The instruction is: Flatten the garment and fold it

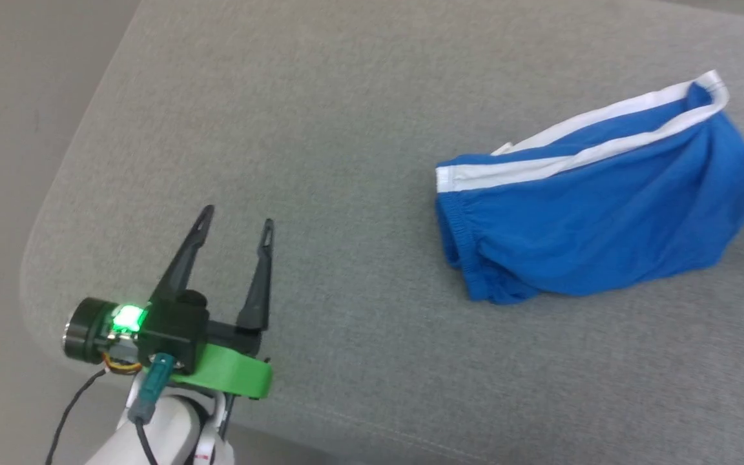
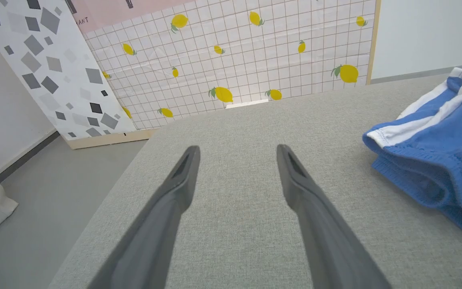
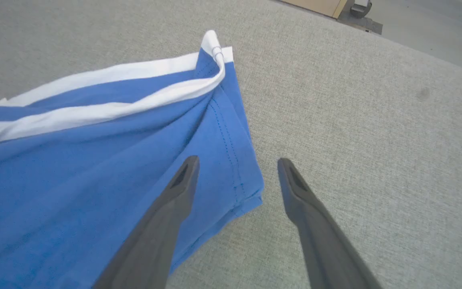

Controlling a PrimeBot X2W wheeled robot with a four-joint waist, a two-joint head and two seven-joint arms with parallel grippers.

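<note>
Grey cushion [image 1: 346,129], lemon-print panel [image 2: 255,60] behind, bears garment [image 1: 591,219]; left pincer [image 1: 237,217] and right pincer [image 3: 238,160] released.

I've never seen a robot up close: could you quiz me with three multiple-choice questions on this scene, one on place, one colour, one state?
1. Where do the shorts lie? A on the floor; B on the grey cushion, to the left tool's right; C between the left tool's fingers.
2. The shorts' trim is: A yellow; B white; C red.
3. The left tool is: A shut on cloth; B shut, empty; C open, empty.
Answers: 1 B, the blue cloth rests on the cushion, apart from the tool. 2 B, white bands edge the blue. 3 C, its fingers stand apart over bare cushion.
</note>
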